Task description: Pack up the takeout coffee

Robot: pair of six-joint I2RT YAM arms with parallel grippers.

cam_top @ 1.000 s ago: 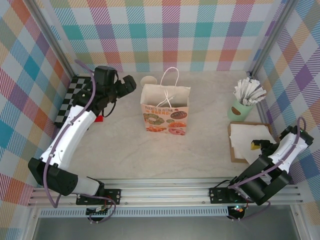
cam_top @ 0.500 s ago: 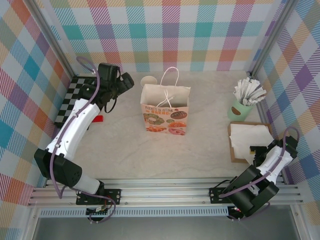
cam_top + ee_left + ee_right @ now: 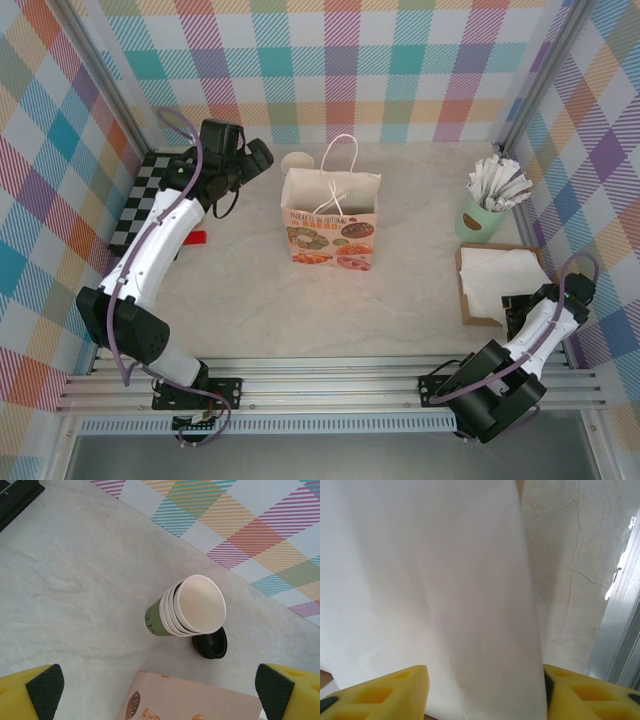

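Left pincer (image 3: 260, 160): spread wide, hanging over the back left of the counter (image 3: 250, 290), just left of the cup stack (image 3: 297, 162).
Left wrist view: black pads (image 3: 45, 685) far apart at the two bottom corners, with the stack, the lid and the bag's top edge all lying in the gap ahead and touched by neither pad.
Black lid (image 3: 210, 643): flat on the counter, just beside the foot of the cup stack, between the stack and the bag's upper edge.
Cup stack, from above: one cream round mouth behind the bag's left corner.
Cup stack, from the left wrist: several nested cream rims, green wall on the lowest cup, leaning toward the lens.
Right pincer (image 3: 514, 300): low over the napkins (image 3: 500, 268) near the right edge; too small from above to read the jaws.
Right wrist view: yellow fingers (image 3: 380, 692) either side of a white napkin fold running up between them; pinched or merely straddled, cannot tell.
Board (image 3: 468, 305): brown, under the napkins.
Paper bag (image 3: 332, 228): upright mid-counter, top open, white handles raised, pastry print on the near face.
Mint-green cup (image 3: 480, 220): upright at back right, full of white sticks, well apart from the bag.
Checkerboard (image 3: 150, 190): along the left wall, under the left arm.
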